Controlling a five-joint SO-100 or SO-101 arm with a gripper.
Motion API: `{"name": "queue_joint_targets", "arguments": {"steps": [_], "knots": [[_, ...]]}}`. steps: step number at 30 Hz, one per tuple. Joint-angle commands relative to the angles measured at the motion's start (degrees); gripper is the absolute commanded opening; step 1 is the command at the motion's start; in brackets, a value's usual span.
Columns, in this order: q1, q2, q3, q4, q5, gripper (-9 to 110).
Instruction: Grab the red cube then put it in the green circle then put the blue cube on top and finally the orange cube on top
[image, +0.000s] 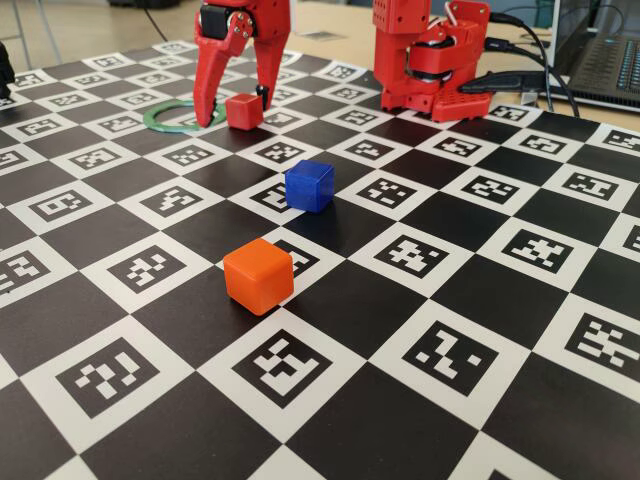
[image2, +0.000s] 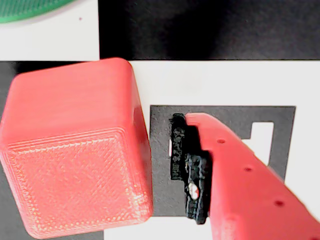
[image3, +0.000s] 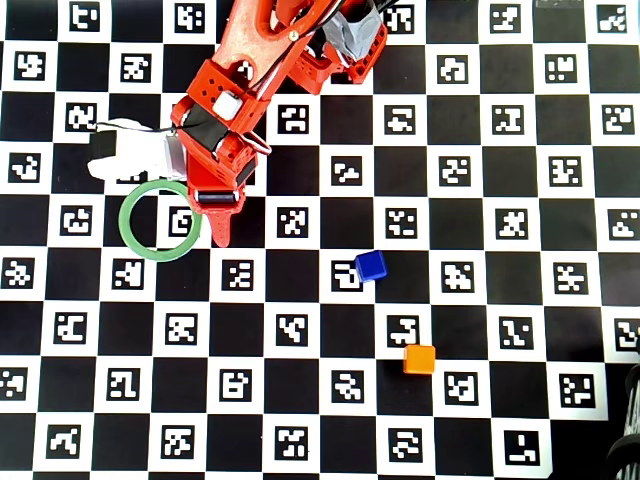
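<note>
End effector (image: 238, 108) spread around red cube (image: 243, 110); overhead arm hides that cube beside green circle (image3: 160, 220).

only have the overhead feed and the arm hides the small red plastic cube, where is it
observer: In the fixed view the small red plastic cube sits on the checkered board, between the fingers of the red gripper.
operator: gripped yet
observer: No. The wrist view shows a gap between the cube and one finger's black pad; the jaws are open.
operator: inside the ring
observer: No. The wrist view shows it lying apart from the flat green ring, outside it.
</note>
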Motion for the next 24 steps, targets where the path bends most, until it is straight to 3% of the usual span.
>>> {"name": "queue_joint_targets", "arguments": {"steps": [1,12,24], "knots": [[0.7,0.88,-0.62,-0.7,-1.23,45],[0.35,0.53,0.18,-0.7,-8.61,44],[0.26,0.53,0.18,-0.88,-9.4,44]]}}
